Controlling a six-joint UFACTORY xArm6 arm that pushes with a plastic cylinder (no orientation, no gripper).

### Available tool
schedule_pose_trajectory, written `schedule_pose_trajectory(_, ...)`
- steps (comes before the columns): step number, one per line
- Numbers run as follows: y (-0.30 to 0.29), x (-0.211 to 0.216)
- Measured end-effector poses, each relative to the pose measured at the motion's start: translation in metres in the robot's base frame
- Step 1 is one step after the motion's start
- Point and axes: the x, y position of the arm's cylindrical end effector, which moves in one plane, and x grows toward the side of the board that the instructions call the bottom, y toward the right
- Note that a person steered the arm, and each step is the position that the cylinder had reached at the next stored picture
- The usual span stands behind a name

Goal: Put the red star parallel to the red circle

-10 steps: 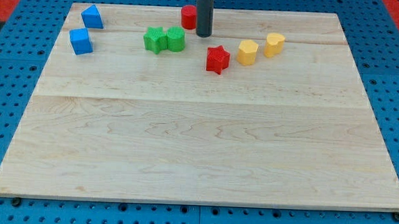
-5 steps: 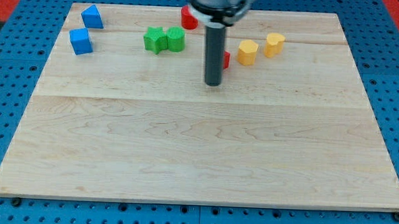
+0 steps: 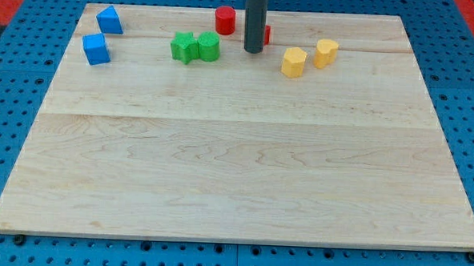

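Board (image 3: 234,189) is pale wood, with all blocks in the band toward the view's top. No jaws on this rig, so there is no open or closed state to log: the arm ends in a bare rod and nothing is held. Near yellow block (image 3: 294,62) is just right of my tip (image 3: 253,51) and slightly toward the view's bottom. Blue cube (image 3: 96,49) sits well off to the tip's left. Left green block (image 3: 183,47) and right green block (image 3: 209,46) touch each other, left of the tip at about its level, and are clear of it. Far yellow block (image 3: 326,53) is further right, next to the near yellow one. Red star (image 3: 267,35) lies directly behind the rod, just beyond the tip toward the view's top. Only a red sliver shows at the rod's right edge, so its shape and whether the tip touches it cannot be told. Blue block (image 3: 109,19) is far left, beyond the cube. Red circle (image 3: 225,20) is up and left of the tip, near the star but apart from it. Judgement: the step in hand is an alignment push, tip on the star's near side. The star looks a little short of the circle's row. Next move probably needs a shove mainly toward the view's right, ending roughly level with the circle. An off-centre push could spin the star or drift it sideways into the circle.
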Motion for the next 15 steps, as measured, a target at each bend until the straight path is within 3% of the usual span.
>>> schedule_pose_trajectory(4, -0.041, -0.017)
schedule_pose_trajectory(7, 0.032, -0.026)
schedule_pose_trajectory(8, 0.000, -0.034)
schedule_pose_trajectory(9, 0.006, -0.058)
schedule_pose_trajectory(10, 0.043, -0.052)
schedule_pose_trajectory(12, 0.050, -0.026)
schedule_pose_trajectory(15, 0.088, -0.044)
